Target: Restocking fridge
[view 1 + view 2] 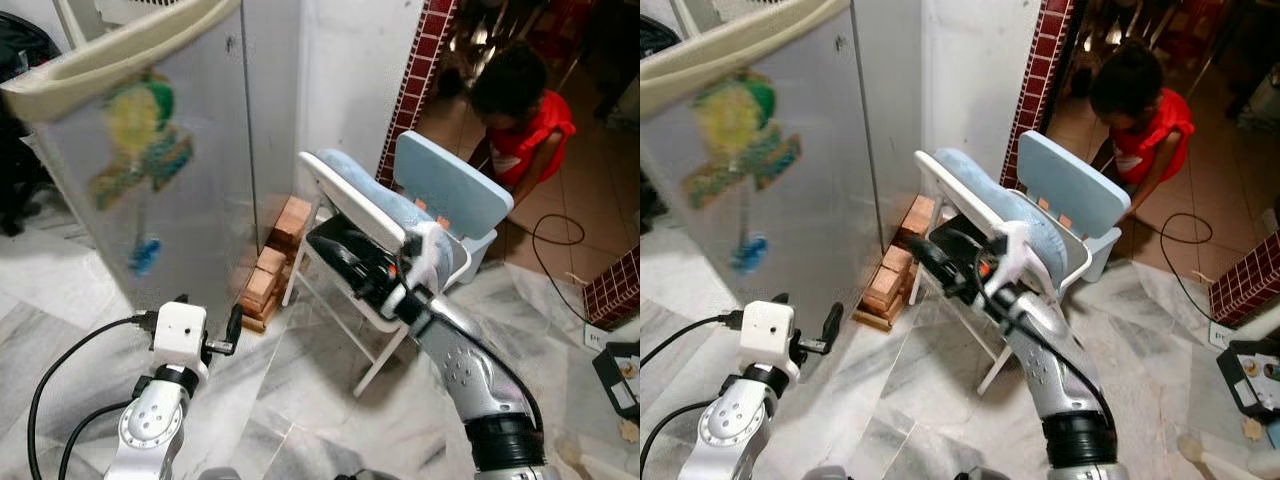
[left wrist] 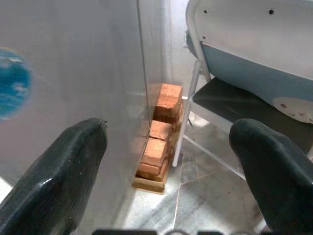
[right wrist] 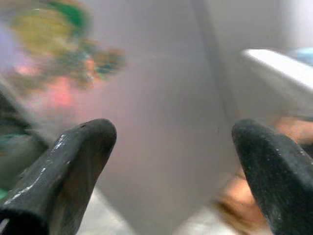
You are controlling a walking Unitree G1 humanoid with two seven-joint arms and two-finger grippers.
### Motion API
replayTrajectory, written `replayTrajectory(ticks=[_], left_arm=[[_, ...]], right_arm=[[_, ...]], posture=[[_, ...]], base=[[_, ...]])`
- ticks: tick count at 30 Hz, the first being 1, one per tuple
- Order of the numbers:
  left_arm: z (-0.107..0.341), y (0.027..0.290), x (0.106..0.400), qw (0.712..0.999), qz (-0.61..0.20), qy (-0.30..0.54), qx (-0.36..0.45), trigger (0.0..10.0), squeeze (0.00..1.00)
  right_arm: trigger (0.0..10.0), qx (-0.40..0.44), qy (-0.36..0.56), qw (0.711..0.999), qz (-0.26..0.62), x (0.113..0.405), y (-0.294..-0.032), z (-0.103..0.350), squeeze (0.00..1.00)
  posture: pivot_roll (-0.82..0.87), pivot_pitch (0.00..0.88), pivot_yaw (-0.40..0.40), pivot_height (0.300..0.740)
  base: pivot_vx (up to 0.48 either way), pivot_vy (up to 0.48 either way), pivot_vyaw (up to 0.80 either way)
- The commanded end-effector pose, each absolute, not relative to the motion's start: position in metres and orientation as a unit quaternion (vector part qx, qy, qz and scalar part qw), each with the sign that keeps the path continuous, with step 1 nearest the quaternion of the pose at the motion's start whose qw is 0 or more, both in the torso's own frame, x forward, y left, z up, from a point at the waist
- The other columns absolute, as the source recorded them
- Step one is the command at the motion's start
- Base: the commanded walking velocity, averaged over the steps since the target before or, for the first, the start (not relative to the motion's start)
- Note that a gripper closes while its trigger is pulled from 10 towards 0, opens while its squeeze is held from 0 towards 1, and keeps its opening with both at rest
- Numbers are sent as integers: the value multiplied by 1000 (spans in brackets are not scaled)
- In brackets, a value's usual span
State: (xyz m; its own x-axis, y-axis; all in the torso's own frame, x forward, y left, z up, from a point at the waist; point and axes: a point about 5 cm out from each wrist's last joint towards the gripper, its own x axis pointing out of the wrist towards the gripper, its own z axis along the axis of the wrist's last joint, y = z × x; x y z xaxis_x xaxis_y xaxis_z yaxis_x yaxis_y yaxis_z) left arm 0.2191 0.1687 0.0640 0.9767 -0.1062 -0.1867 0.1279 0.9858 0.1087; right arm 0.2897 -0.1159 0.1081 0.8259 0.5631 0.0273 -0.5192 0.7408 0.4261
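The grey fridge (image 1: pixel 180 190) stands at the left with its door open, a cream handle (image 1: pixel 120 45) across the top and colourful stickers (image 1: pixel 140 140) on the front. My left gripper (image 1: pixel 212 318) is low in front of the door, open and holding nothing. In the left wrist view its fingers (image 2: pixel 54 181) frame the bricks beside the fridge. My right gripper (image 1: pixel 940 262) is raised beside a folding chair, pointing towards the fridge, open and also holding nothing. The right wrist view is blurred, with the stickers (image 3: pixel 54 44) at the upper left.
A white folding chair (image 1: pixel 345 205) with a blue cushion stands right of the fridge. Bricks (image 1: pixel 272 268) are stacked between them by the wall. A light blue plastic chair (image 1: pixel 450 185) is behind. A person in red (image 1: pixel 525 115) crouches at the back right. A cable (image 1: pixel 555 235) lies on the floor.
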Motion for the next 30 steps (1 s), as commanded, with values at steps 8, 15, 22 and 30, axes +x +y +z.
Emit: replayTrajectory(ticks=[8,15,22,30], left_arm=[[69,179,229,993,-40,83,69,10000,0],[71,180,231,993,-40,79,74,10000,0],[70,178,232,993,-45,80,73,10000,0],[70,176,237,993,-50,73,72,10000,0]], right_arm=[[10000,103,33,983,150,284,-137,96,0],[10000,77,30,990,117,281,-143,91,0],[10000,102,33,989,100,279,-151,87,0],[10000,101,53,990,79,276,-150,76,0]], posture=[[94,31,-37,740],[92,19,-36,740],[83,9,-35,740],[81,0,-34,740]], base=[[0,461,0],[0,463,0],[0,462,0],[0,464,0]])
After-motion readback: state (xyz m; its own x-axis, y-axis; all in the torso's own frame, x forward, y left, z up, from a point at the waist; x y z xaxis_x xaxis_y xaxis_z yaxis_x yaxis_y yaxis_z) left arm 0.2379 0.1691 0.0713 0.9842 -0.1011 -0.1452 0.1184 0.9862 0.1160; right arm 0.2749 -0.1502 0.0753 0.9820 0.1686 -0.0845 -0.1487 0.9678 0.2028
